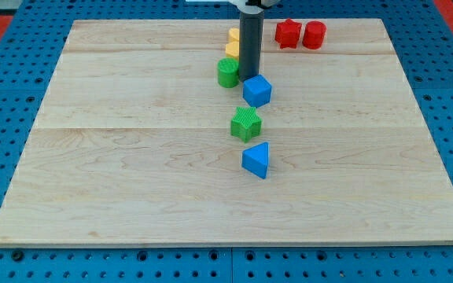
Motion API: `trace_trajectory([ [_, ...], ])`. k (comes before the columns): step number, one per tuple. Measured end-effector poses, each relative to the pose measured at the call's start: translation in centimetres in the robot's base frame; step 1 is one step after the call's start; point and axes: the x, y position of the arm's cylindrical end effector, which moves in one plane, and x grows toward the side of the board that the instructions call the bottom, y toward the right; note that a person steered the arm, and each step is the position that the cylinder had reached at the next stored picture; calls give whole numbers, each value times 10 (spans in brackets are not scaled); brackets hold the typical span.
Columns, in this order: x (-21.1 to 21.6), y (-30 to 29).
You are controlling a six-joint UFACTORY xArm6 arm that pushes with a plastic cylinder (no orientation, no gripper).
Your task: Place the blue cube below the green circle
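The blue cube [257,90] sits near the board's upper middle. The green circle [227,72], a short cylinder, stands just to its upper left. My tip [249,75] is at the end of the dark rod, between the two, touching or nearly touching the blue cube's upper left edge and just right of the green circle.
A green star-shaped block [246,123] lies below the blue cube and a blue triangular block [256,160] lower still. Two yellow blocks [233,44] sit partly behind the rod. Two red blocks [288,33] [314,34] stand at the top. The wooden board [132,157] lies on a blue pegboard.
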Motion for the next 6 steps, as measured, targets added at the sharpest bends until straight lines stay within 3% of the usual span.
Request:
trace_trajectory([
  [3, 20, 92],
  [6, 33, 37],
])
